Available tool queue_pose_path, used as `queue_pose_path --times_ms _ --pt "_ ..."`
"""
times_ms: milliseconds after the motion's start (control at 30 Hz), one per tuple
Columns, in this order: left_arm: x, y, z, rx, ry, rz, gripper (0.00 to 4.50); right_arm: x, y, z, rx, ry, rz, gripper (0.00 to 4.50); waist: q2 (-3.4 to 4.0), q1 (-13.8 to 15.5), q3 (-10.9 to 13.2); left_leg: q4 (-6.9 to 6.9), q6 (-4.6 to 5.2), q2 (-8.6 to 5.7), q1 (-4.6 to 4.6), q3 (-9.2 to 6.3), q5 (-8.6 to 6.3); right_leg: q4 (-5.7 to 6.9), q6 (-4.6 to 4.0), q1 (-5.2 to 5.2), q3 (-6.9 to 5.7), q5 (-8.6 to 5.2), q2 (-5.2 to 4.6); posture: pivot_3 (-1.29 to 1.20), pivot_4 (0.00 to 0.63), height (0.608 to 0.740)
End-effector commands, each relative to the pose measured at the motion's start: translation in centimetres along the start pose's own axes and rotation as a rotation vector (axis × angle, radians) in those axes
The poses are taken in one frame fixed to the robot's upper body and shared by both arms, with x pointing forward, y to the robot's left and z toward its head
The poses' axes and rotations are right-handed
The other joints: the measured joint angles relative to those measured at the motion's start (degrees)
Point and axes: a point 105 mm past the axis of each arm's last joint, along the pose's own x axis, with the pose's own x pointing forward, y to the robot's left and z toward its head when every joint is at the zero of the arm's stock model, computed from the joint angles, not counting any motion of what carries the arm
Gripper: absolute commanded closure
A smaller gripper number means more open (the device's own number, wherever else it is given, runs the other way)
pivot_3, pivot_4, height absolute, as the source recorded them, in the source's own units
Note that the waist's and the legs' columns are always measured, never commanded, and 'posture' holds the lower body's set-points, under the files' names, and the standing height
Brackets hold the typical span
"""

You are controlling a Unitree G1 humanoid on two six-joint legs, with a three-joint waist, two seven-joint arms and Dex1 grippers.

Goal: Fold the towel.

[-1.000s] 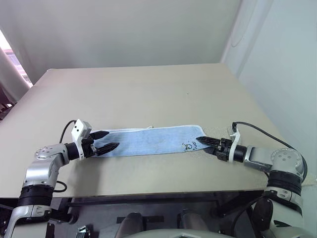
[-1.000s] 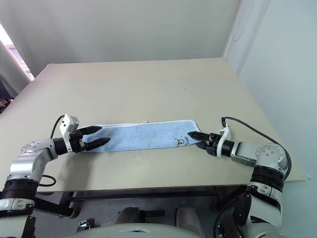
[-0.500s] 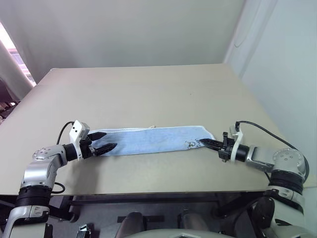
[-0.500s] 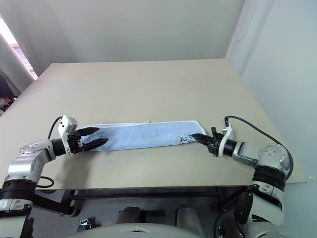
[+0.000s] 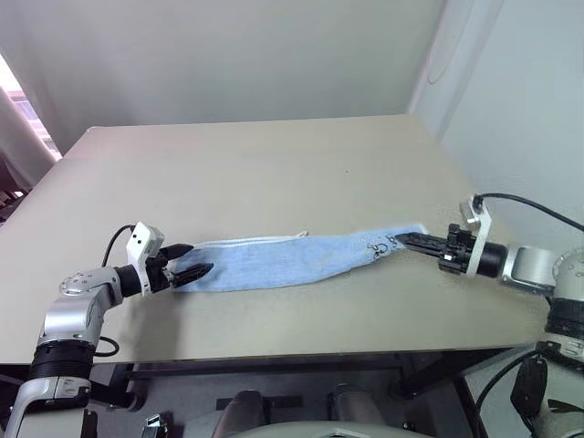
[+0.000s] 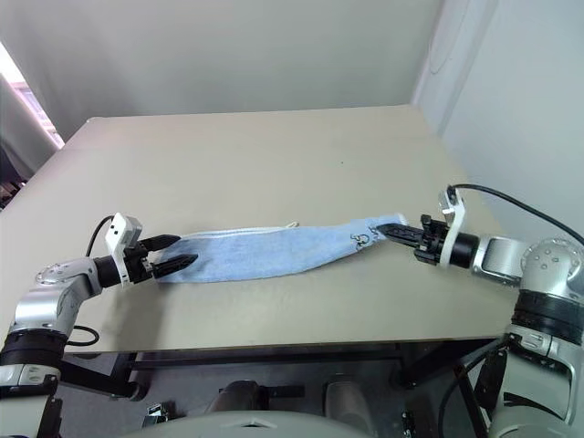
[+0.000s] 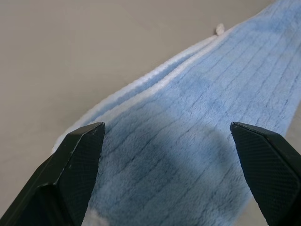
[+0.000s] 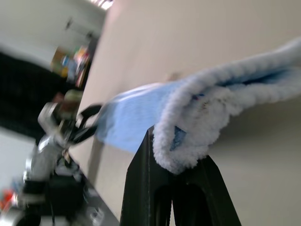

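Towel [image 5: 283, 260], light blue with pale stitched edging, lies as a long narrow strip across the near part of the desk [image 5: 274, 173], running from the left gripper [image 5: 193, 260] to the right gripper [image 5: 408, 240]. Its left end rests flat on the desk. Its right end is lifted off the surface, bunched where the right jaws pinch it; in the right wrist view the terry edge curls over the closed black fingers [image 8: 155, 188]. Small dark ink marks [image 5: 376, 248] sit on the cloth just short of that pinched end; they look like a scrawl, and no letters can be read. A small white loop tag [image 5: 304, 234] pokes out of the far edge near the middle of the strip.

The left jaws stand wide open, one finger on each side of the towel's left end, holding nothing. In the left wrist view the two black fingertips [image 7: 80, 150] frame the ribbed blue cloth and its white edging.

No brand name or printed label is legible anywhere.
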Motion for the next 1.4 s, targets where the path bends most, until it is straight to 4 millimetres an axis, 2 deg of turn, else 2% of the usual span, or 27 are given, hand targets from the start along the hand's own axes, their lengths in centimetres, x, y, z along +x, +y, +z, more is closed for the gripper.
queue_pose_path --times_ms 33,333,467,633,767,900,967,1200,1400 --pt "-0.4 0.6 1.3 0.044 -0.014 0.022 0.0 1.5 2.9 0.6 -0.137 0.043 0.091 4.45 -0.01 0.04 0.01 0.0 0.0 0.0 -0.03 0.0 0.0 -0.02 0.0 -0.02 0.0 0.0 -0.01 0.0 0.0 0.731" --pt "-0.3 0.5 1.1 0.052 -0.001 0.024 0.0 6.7 6.0 -0.9 -0.387 0.227 0.204 4.45 0.0 0.03 0.01 -0.11 0.0 -0.02 -0.1 0.0 0.0 -0.08 0.0 -0.11 0.0 0.01 -0.03 0.0 0.0 0.731" --pt "-0.5 0.6 1.0 0.051 0.001 0.033 0.0 9.0 6.3 -1.7 -0.452 0.292 0.222 4.45 0.0 0.0 0.01 -0.1 0.0 -0.02 -0.1 0.0 0.0 -0.04 0.0 -0.14 0.0 0.01 -0.03 0.0 0.0 0.731" --pt "-0.7 0.6 1.0 0.056 0.004 0.037 0.0 11.9 6.2 -3.7 -0.507 0.398 0.225 4.45 0.0 0.02 0.01 -0.11 0.0 -0.02 -0.1 0.0 0.0 0.0 -0.01 -0.17 0.0 0.02 -0.03 0.0 0.0 0.731" --pt "-0.7 0.6 0.9 0.056 0.004 0.041 0.0 13.7 7.5 -5.2 -0.539 0.444 0.284 4.45 0.0 -0.02 0.01 -0.11 0.0 -0.02 -0.1 -0.01 0.0 0.07 -0.01 -0.21 0.01 0.03 -0.01 0.0 0.0 0.731" --pt "-0.8 0.5 0.8 0.057 0.006 0.043 0.0 14.9 8.4 -6.1 -0.613 0.473 0.318 4.45 0.0 -0.01 0.01 -0.09 0.0 -0.02 -0.09 -0.03 0.0 0.13 0.0 -0.23 0.0 0.04 0.0 0.0 0.0 0.731" --pt "-0.8 0.4 0.7 0.056 0.007 0.044 0.0 15.5 8.1 -6.7 -0.659 0.5 0.292 4.45 0.0 0.03 0.01 -0.08 0.0 -0.02 -0.09 -0.04 0.01 0.13 0.0 -0.22 0.0 0.04 0.01 0.0 0.0 0.731" --pt "-0.8 0.4 0.5 0.06 0.017 0.047 0.0 16.8 6.0 -6.6 -1.036 0.521 0.173 4.45 0.0 0.0 0.01 -0.08 -0.01 -0.03 -0.08 -0.03 0.01 0.14 0.0 -0.23 0.0 0.04 0.01 0.0 0.0 0.731" --pt "-0.7 0.2 0.3 0.057 0.019 0.045 0.0 17.3 7.3 -5.9 -1.233 0.392 0.274 4.45 0.0 -0.09 0.01 -0.1 -0.01 -0.03 -0.07 -0.04 0.01 0.16 0.02 -0.23 0.0 0.05 0.03 0.0 0.0 0.731"
